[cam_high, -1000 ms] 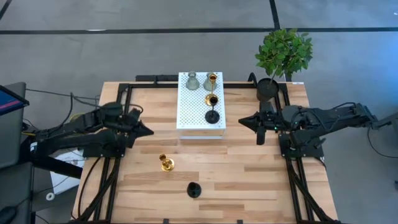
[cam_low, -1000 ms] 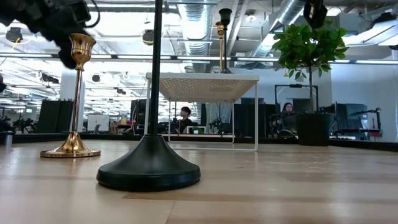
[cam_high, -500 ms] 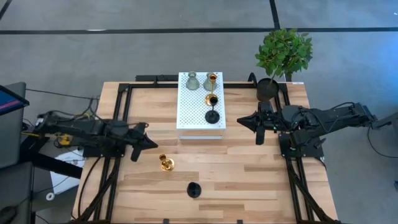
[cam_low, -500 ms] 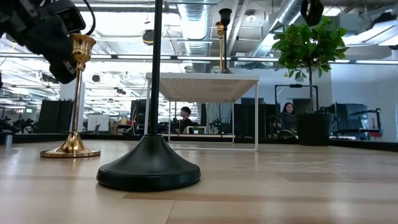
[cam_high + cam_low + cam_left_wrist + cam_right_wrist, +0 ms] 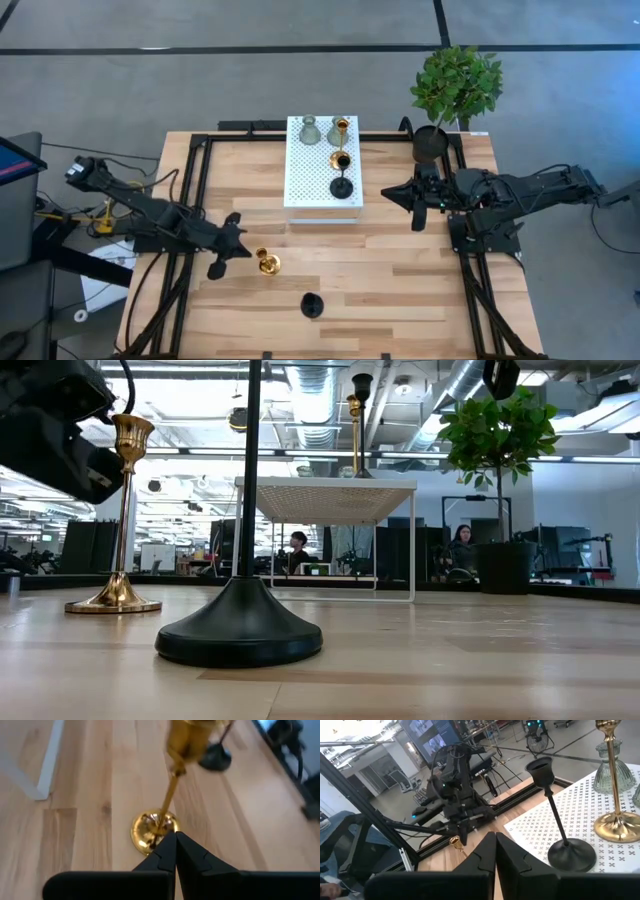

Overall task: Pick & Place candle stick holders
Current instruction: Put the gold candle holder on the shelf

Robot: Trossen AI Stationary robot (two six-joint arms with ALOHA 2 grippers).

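Moved: left pincer (image 5: 240, 250) has swung down beside the gold holder (image 5: 268, 264), fingers pressed together.
Right pincer (image 5: 391, 194): pressed together, right of white stand (image 5: 305, 175).

Bright, even overhead light; the ceiling lamps (image 5: 330, 435) glare white above the black holder's base (image 5: 238, 625). Shadows on the desk (image 5: 400, 290) stay faint. The gold candlestick's cup (image 5: 192, 735) is blurred close to the lens.

Four holders (image 5: 340, 186) on stand (image 5: 305, 175)
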